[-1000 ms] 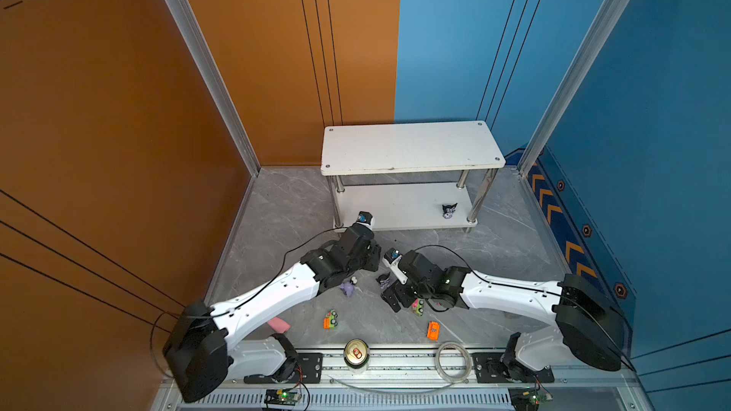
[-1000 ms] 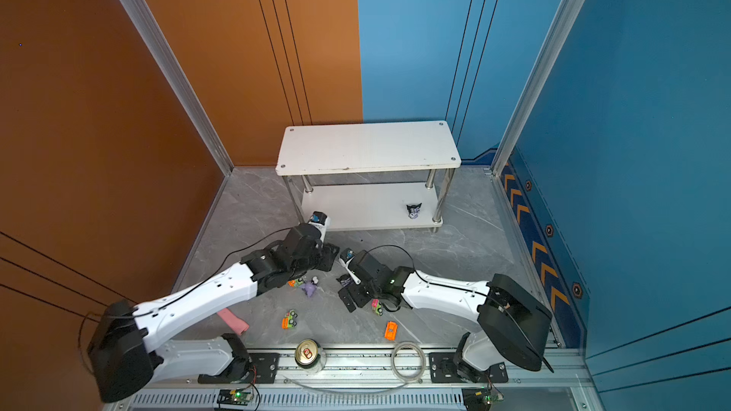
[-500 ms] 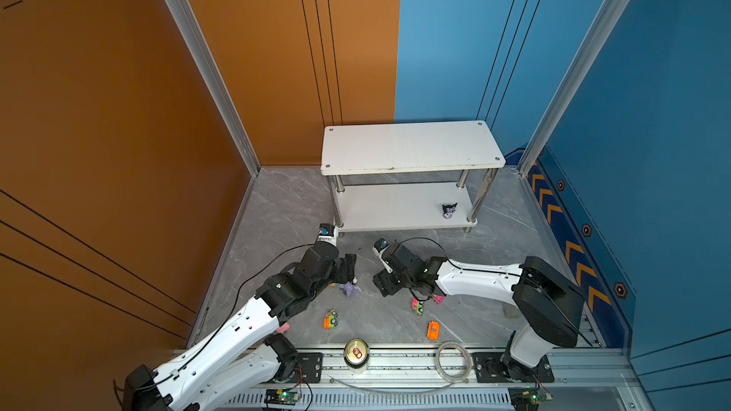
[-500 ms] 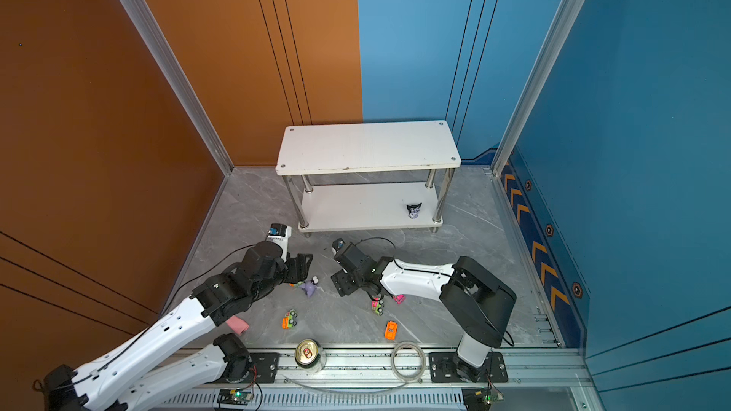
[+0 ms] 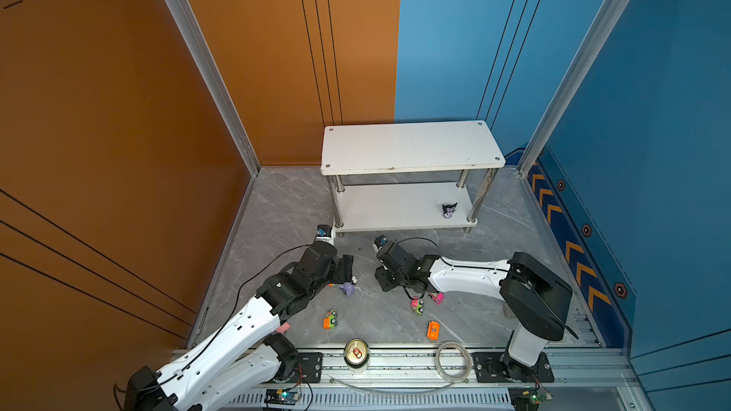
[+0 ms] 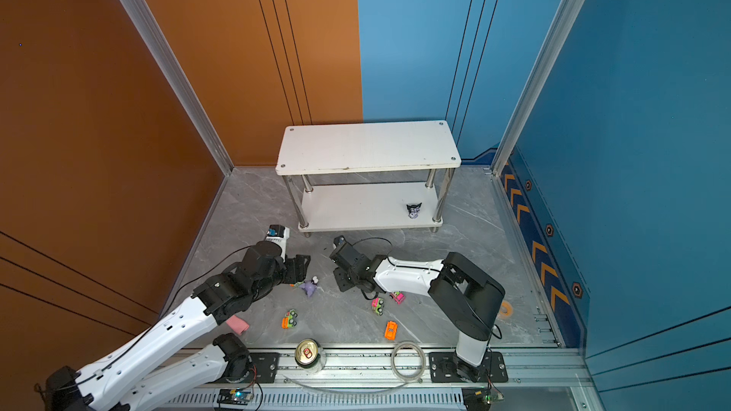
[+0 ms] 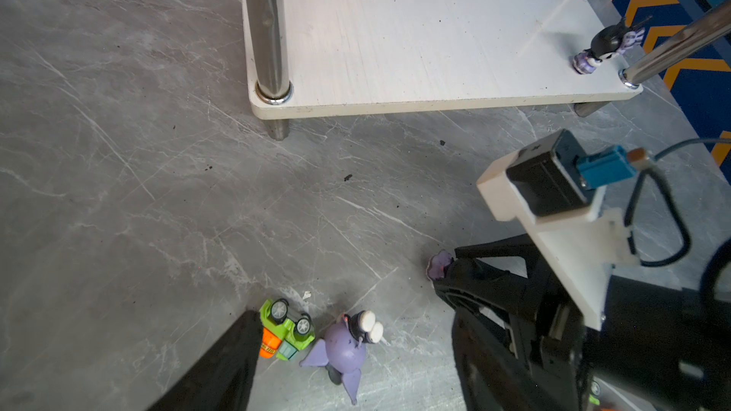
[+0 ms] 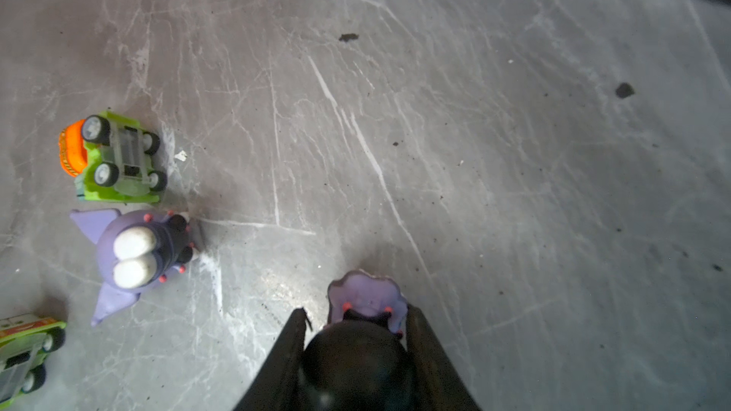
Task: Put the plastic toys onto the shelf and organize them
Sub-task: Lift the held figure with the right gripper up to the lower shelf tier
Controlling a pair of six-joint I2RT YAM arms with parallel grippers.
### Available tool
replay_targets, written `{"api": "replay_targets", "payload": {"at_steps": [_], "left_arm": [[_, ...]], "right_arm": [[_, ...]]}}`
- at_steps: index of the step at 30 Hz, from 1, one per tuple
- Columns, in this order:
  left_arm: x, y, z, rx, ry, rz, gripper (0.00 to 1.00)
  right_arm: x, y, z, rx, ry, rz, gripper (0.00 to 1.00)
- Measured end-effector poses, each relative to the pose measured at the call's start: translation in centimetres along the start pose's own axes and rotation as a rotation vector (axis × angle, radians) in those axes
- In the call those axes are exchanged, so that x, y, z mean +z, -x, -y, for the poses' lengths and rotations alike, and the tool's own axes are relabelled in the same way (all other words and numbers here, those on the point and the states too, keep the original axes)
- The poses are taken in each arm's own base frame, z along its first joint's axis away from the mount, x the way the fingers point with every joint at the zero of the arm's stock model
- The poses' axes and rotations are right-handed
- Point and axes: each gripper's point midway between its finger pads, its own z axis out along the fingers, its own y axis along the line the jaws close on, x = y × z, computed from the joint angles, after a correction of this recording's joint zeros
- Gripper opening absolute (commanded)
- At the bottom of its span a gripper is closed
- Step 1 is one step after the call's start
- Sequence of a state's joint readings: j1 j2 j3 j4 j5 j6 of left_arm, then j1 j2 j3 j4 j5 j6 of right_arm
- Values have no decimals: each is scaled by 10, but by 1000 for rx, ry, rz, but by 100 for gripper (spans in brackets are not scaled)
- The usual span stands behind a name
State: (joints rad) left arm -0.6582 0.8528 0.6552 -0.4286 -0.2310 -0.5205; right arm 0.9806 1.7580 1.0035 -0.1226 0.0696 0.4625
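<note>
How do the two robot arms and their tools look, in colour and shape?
The left arm and right arm have white shell links joined by black joint housings. The left tool and right tool are black, with two tapered fingers. A thin black cable runs along each arm to a wrist camera in a white mount with a blue plug.

Both top views: high over front rail, facing down toward back wall; whole floor and shelf in frame.
Left wrist: low, near floor, facing shelf's lower board.
Right wrist: very near, straight down.
Wrist views share fallen figurine, green car, black-headed figurine.
</note>
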Motion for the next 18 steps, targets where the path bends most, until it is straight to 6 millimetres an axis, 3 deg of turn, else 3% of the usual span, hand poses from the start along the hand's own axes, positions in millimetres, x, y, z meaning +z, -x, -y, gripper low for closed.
{"api": "replay_targets", "payload": {"at_steps": [8,13,18], "left_arm": [[2,-1,-3,-13,-1,-5,78],[3,-5,-7,-19,1,-14,78],[2,-5,-9,-28,1,-9,78]], "right_arm": [[-7,22,23,8,-89,24,24],[-24,69,61,36,-148,54,19],[-56,125,105,66,-208,91,16]]}}
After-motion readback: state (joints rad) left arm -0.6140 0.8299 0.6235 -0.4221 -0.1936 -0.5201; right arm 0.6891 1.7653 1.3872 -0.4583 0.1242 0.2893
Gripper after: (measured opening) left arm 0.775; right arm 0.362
